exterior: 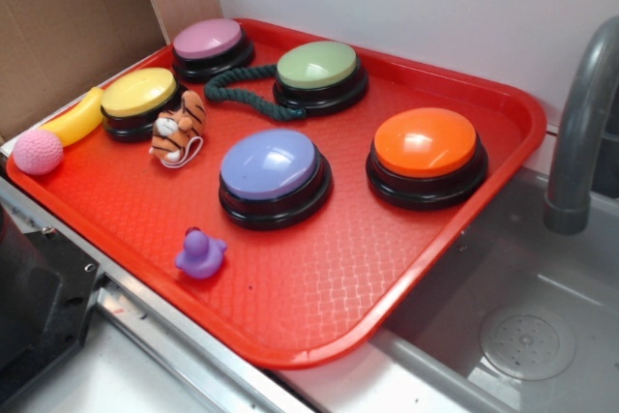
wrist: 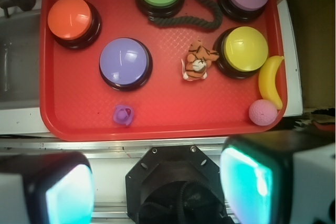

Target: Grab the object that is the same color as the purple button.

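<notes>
A tiny glossy purple duck point(exterior: 200, 254) sits near the front edge of the red tray point(exterior: 406, 268); it also shows in the wrist view point(wrist: 124, 115). The purple button point(exterior: 270, 165), lavender-blue dome on a black base, stands just behind it, and shows in the wrist view point(wrist: 124, 61). My gripper point(wrist: 157, 184) is open and empty, high above the counter in front of the tray. Its two teal-padded fingers point(wrist: 68, 192) stand wide apart at the bottom of the wrist view. The gripper is not visible in the exterior view.
On the tray: an orange button point(exterior: 427, 144), green button point(exterior: 318, 67), pinkish-mauve button point(exterior: 208, 43), yellow button point(exterior: 139, 96), tiger plush point(exterior: 178, 130), dark green rope point(exterior: 242, 94), banana point(exterior: 73, 120), pink knitted ball point(exterior: 39, 151). A sink and grey faucet point(exterior: 580, 132) lie to the right.
</notes>
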{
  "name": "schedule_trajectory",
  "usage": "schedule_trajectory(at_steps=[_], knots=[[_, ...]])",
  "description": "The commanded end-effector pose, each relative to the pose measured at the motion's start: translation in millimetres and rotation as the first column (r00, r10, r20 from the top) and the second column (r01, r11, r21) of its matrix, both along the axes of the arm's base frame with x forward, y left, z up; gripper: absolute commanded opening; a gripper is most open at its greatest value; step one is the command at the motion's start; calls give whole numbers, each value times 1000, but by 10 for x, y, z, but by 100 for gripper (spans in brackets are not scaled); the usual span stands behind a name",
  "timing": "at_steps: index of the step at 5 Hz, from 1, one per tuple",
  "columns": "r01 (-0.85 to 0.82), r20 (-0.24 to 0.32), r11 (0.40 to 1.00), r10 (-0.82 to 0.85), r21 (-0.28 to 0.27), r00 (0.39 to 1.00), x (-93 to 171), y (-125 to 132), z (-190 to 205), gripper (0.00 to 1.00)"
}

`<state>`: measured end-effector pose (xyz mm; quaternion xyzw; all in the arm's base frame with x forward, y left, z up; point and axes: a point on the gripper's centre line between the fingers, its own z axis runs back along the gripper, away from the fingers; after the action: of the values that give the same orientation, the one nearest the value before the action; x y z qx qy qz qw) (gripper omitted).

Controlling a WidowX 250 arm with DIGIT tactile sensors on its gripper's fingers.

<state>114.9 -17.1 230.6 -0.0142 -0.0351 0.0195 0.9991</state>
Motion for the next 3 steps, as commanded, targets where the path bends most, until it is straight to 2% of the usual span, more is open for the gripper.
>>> schedule_trajectory(at_steps=[1,2,3], knots=[[-44,-26,999,44,-17,999,208,-380,-690,100],[-88,-45,996,86,-30,995,254,-524,-1015,100],[-175,-75,984,172,-34,982,259,-654,-1516,100]])
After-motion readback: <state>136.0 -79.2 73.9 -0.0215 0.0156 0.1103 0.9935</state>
